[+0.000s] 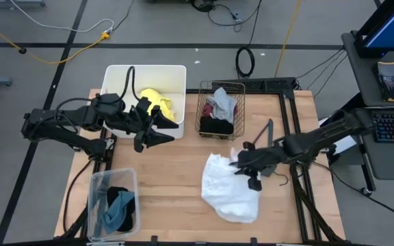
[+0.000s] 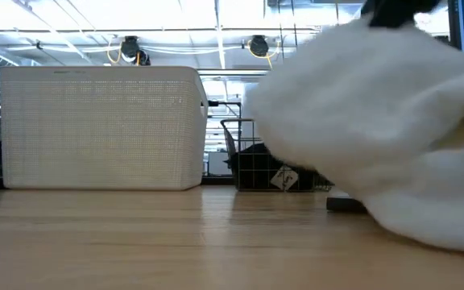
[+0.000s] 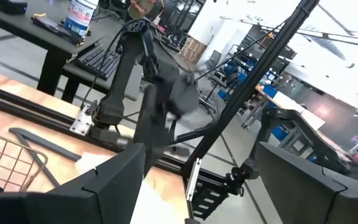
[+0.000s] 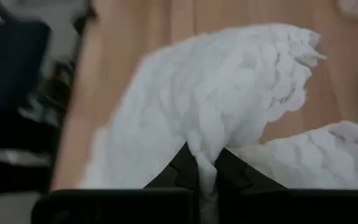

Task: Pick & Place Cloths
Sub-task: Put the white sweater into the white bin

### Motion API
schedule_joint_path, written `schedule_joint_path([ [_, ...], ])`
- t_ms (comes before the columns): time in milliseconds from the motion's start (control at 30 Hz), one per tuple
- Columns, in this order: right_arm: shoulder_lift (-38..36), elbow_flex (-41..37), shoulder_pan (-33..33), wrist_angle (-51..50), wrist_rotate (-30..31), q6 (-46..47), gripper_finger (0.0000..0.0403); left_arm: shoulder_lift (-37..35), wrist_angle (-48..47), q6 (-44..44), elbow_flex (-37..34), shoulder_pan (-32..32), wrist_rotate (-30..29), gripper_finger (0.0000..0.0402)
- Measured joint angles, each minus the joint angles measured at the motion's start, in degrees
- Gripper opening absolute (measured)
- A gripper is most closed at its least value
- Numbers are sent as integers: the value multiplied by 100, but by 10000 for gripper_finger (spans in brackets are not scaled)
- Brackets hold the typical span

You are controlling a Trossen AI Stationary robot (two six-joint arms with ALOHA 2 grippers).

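Note:
The large white lacy cloth (image 1: 229,190) lies on the right half of the wooden table, and my right gripper (image 1: 241,162) is shut on its far right part. In the low view the cloth (image 2: 377,113) bulges up high. My left gripper (image 1: 168,130) hovers open and level above the table's left half, beside the white bin (image 1: 115,76) that holds a yellow cloth (image 1: 157,102); nothing is between its fingers (image 3: 114,183). A wire basket (image 1: 203,117) holds grey, maroon and black cloths. A clear box (image 1: 96,184) holds black and grey-blue cloths. My right gripper pinches a bunched-up fold of the white cloth (image 4: 205,163) between its two fingers, which come slanting down from the table's right side. The gathered part is drawn up toward the fingers. The cloth's near part (image 1: 238,208) still lies on the table.
A thin dark V-shaped bar (image 1: 266,132) lies on the table just beyond my right gripper. The wire basket stands at the far middle, the white bin at the far left, the clear box at the near left corner. Bare wood (image 1: 169,178) shows between them.

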Motion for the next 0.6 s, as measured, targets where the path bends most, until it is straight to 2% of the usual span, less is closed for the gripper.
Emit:
schedule_joint_path([
  [300,-1071,7,0,1356,18,336,8,111,13,-85,11,-159,0,310],
  [600,-1365,74,-93,2838,31,-46,8,571,10,-229,7,-450,10,310],
])
